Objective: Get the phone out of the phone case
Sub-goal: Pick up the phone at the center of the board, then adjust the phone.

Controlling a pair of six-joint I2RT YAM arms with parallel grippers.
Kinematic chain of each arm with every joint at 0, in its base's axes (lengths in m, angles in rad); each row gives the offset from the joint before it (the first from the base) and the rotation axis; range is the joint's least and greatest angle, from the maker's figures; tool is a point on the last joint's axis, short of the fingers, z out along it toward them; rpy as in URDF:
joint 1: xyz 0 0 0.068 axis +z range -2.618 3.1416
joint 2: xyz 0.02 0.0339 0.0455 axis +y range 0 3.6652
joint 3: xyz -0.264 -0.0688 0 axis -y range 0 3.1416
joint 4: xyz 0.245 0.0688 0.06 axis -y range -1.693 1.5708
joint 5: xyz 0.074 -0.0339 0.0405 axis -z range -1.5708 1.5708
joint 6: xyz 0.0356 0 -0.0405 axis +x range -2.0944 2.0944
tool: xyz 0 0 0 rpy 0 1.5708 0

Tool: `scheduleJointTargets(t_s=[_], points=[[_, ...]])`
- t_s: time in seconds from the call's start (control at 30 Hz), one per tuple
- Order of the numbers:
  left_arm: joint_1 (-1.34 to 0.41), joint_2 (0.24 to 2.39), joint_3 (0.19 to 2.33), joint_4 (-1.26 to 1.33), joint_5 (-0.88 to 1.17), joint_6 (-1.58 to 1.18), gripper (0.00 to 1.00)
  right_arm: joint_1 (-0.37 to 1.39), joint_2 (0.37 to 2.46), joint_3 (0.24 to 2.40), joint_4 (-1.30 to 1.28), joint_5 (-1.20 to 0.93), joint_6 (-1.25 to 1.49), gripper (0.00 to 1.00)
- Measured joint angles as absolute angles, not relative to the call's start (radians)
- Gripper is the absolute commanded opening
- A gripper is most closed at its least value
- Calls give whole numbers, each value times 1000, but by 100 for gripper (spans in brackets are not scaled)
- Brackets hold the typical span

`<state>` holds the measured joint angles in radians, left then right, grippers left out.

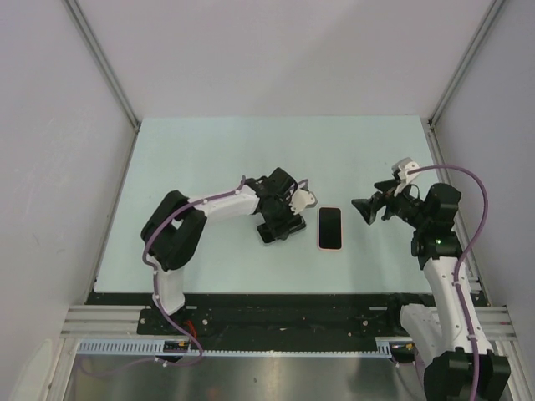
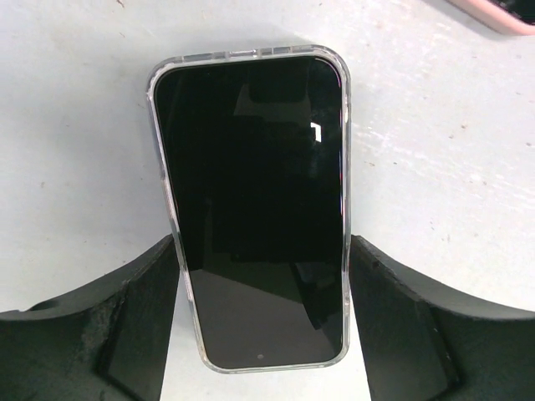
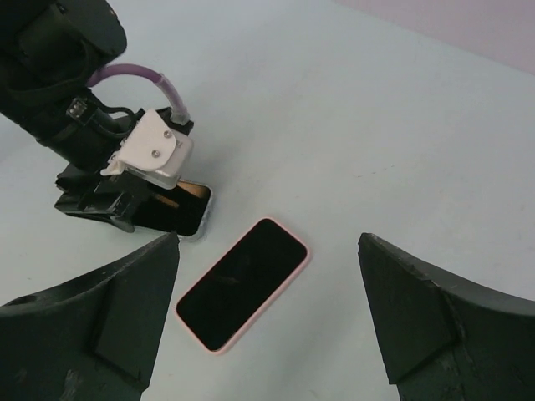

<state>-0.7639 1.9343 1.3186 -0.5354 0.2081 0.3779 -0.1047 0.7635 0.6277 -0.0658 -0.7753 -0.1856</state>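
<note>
We see one pale table (image 1: 209,150), walled on three sides by plain panels, and two arms bolted at its near edge. The left arm (image 1: 175,225) folds over and reaches toward the middle of the table. The right arm (image 1: 443,276) stands up at the right side, with its wrist turned toward the centre.

There are two grippers. The left gripper (image 1: 280,224) is down low over a phone, and its two dark fingers (image 2: 125,326) sit against the two long sides of the clear phone case (image 2: 251,53), one on each side, spread as wide as the case. The right gripper (image 1: 365,210) hangs above the table with its two fingers (image 3: 100,317) spread wide apart, and it has hold of nothing.

We count two phones, both screen up and dark. The phone (image 2: 251,209) sits inside the clear phone case, between the left fingers, left of the table's centre. We cannot tell whether it rests flat on the table or is raised a little. The pink-cased phone (image 1: 331,228) lies flat just beside it on the right, between the two grippers, touched by neither.

We count two cases as well, one clear and one pink, each with its phone in it.
</note>
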Motion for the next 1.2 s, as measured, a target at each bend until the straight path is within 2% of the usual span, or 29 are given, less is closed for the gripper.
scheduleJointTargets(t_s=[0.37,0.63,1.2], points=[[-764,1738,1284,-478,241,412,0,-58,997,632,47,-807,34,86],[-765,1694,1254,-468,260,448,0,-27,1112,694,140,-938,187,81],[-877,1560,1239,-469,275,550,0,108,1295,776,81,-1079,216,79]])
